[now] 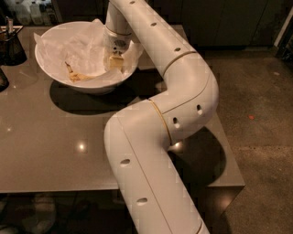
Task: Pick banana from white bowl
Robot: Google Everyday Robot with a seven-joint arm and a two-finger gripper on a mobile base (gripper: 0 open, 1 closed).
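Note:
The white bowl [52, 73] stands at the back left of the grey table, lined with crumpled white paper [78, 43]. The banana [78, 76], small, curved and yellow-brown with a dark stem, lies on the paper at the bowl's bottom, towards the front. My gripper [115, 62] reaches down into the bowl on its right side, just inside the rim. It is to the right of the banana, a short way from it. My white arm bends across the middle of the view and hides part of the bowl's back right rim.
A dark container with utensils [11, 45] stands at the table's left edge, with another dark object [2, 80] in front of it. Bottles [32, 11] stand behind the table. The grey table [55, 141] ends at right, where bare floor [261, 137] begins.

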